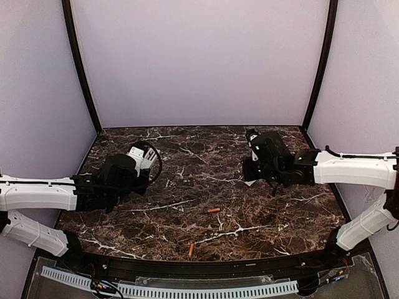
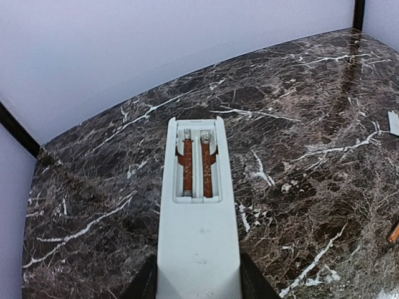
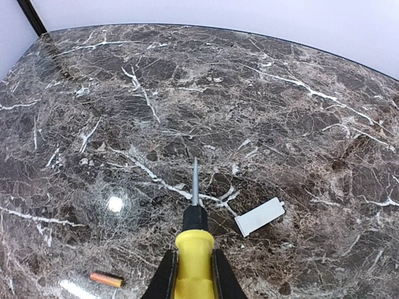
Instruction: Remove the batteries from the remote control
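Dark marble tabletop (image 1: pixel 206 149). White remote control (image 2: pixel 198 230) pinched in left hand (image 2: pixel 198 281), long axis straight out from hand, open bay up, two orange strips inside, contents unclear. Right hand (image 3: pixel 193 277) pinches screwdriver (image 3: pixel 194 244), well apart to right. Grey cover (image 3: pixel 260 217) beside its tip. Two batteries (image 1: pixel 213 210) (image 1: pixel 191 250) loose toward near edge, between arms; farther one nearer right hand.

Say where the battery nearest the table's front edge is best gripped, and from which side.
Probably across the middle of the battery, coming straight down: it lies flat on the table, long axis roughly front-to-back, so jaws close on its round left and right flanks.
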You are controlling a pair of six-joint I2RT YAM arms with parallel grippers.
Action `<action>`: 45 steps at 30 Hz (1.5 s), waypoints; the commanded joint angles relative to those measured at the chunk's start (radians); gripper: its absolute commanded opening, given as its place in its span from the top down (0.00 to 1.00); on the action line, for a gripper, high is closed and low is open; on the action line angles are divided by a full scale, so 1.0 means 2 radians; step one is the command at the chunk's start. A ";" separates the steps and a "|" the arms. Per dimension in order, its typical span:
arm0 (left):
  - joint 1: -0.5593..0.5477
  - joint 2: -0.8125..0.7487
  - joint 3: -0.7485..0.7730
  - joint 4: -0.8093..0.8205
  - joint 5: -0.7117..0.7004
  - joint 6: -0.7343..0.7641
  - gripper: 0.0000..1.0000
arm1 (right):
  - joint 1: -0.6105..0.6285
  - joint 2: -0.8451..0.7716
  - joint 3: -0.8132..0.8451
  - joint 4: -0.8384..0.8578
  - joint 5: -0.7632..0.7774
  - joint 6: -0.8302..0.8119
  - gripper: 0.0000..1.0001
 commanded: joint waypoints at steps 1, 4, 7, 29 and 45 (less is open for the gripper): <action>0.002 0.015 -0.025 -0.023 -0.074 -0.106 1.00 | -0.003 0.043 0.004 0.058 0.035 0.011 1.00; 0.002 0.025 -0.039 -0.022 -0.086 -0.124 1.00 | -0.003 0.070 0.010 0.076 0.044 0.009 1.00; 0.004 0.040 -0.051 -0.010 -0.083 -0.138 1.00 | -0.005 0.088 0.003 0.115 0.041 -0.002 1.00; 0.005 0.100 -0.090 0.032 -0.083 -0.187 0.88 | -0.026 0.194 -0.031 0.256 -0.050 -0.018 1.00; 0.004 0.107 -0.099 0.029 -0.069 -0.209 0.43 | -0.026 0.242 -0.023 0.239 -0.082 0.004 1.00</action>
